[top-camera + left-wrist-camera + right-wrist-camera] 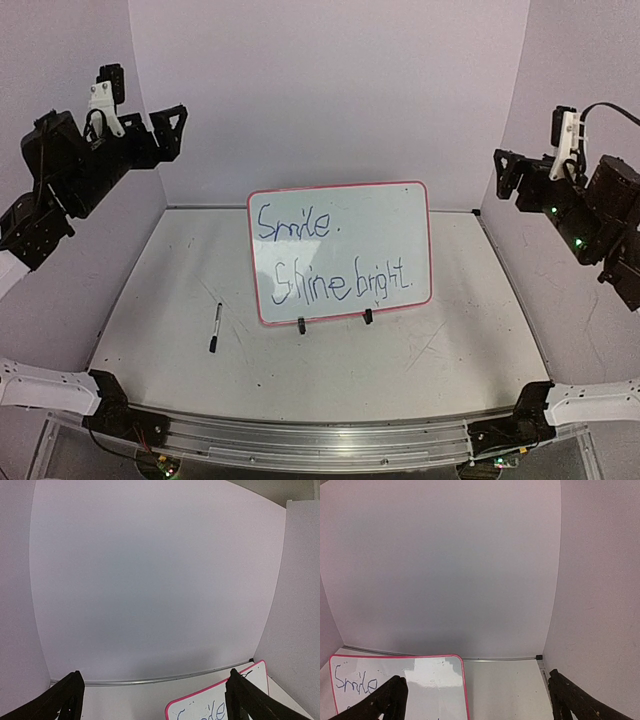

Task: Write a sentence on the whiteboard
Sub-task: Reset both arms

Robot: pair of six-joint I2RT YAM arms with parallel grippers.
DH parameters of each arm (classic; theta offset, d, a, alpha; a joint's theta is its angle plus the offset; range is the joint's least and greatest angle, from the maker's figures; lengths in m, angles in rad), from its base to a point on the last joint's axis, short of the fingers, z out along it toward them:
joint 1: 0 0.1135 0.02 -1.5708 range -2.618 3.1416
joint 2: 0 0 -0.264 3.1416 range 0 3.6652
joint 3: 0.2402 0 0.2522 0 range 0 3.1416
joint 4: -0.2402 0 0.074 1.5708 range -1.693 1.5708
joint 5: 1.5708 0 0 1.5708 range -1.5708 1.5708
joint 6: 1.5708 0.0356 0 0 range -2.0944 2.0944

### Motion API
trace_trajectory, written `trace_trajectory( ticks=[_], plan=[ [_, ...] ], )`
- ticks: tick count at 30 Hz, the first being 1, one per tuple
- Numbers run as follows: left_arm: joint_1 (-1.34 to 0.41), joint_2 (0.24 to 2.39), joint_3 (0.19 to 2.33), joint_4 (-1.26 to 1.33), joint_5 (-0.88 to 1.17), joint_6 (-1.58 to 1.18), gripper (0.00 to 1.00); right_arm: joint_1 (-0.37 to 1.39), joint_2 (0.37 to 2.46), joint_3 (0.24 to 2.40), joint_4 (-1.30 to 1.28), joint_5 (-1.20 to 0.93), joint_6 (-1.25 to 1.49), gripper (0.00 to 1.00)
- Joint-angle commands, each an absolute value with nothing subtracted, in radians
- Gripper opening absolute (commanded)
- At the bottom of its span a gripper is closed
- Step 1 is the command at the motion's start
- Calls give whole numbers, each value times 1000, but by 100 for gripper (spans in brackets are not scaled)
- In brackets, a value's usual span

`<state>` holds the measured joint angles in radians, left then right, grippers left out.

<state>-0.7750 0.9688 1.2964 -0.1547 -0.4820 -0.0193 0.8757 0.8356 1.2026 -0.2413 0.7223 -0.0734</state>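
Whiteboard (340, 250), glossy white rectangle in thin pink-red frame, looks light, stiff, slick, tippy; hold its frame edge. Left pincer (168, 128) and right pincer (507, 178) gape wide, empty.

- Left arm (70, 165), ten o'clock: black housings, white camera bracket (103, 98), looping black cable.
- Right arm (590, 205), three o'clock: black, green lights (577, 241).
- Left gripper (178, 132): black, triangular cut-out fingers.
- White base links (40, 388), seven and five o'clock.
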Motion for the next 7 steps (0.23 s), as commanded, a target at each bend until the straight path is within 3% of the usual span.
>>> trace_trajectory(
  ticks=[1,7],
  plan=[
    [-774,942,1336,-110,-435,31,99,878,839,1221,-195,736,-100,98],
    [-774,916,1305,-108,-417,28,99,877,801,1144,-102,661,-85,98]
  ],
)
